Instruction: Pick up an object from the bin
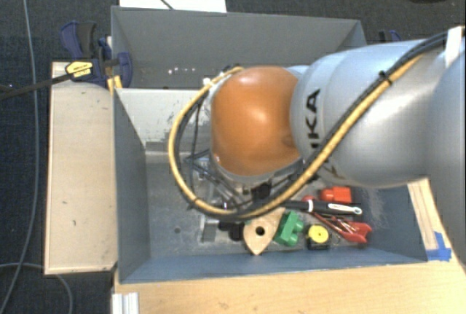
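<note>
My gripper point(222, 197) hangs low over the bin floor near the front middle, mostly covered by the arm's orange dome. Just right of it a tan wooden piece with a round hole point(256, 237) lies against the front wall. A green block point(290, 228) sits beside that piece, and a small yellow round thing point(317, 235) lies further right. A small black thing point(234, 231) and a grey metal piece point(209, 231) lie directly below the gripper; whether either touches it I cannot tell.
At the front right lie a red-handled tool point(351, 230), an orange-red block point(336, 194) and a slim silver tool point(333, 208). The arm and its looped yellow cable cover the bin's middle and right. Bare floor shows at the left.
</note>
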`<control>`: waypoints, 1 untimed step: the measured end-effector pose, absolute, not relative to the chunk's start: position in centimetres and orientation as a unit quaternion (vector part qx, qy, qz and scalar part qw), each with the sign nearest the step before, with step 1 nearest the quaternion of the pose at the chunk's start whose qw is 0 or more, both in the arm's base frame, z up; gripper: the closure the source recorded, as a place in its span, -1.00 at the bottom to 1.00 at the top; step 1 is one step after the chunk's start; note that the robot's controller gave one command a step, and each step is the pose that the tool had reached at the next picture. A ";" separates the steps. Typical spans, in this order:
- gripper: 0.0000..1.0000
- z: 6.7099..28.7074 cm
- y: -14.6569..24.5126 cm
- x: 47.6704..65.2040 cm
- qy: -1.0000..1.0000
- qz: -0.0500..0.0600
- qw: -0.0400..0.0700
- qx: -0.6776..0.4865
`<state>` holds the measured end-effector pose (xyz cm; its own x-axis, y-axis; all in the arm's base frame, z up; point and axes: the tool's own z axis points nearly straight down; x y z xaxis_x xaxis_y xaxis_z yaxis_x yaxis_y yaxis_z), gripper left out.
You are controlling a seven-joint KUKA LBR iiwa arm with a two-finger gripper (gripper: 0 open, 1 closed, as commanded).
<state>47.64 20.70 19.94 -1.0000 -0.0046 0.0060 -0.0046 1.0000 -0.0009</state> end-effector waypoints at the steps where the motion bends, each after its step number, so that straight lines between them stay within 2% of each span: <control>1: -1.00 20.4 20.6 47.8 -1.000 -0.001 -0.001 -0.002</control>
<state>47.82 20.56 20.39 -1.0000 0.0045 -0.0016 0.0045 1.0000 0.0013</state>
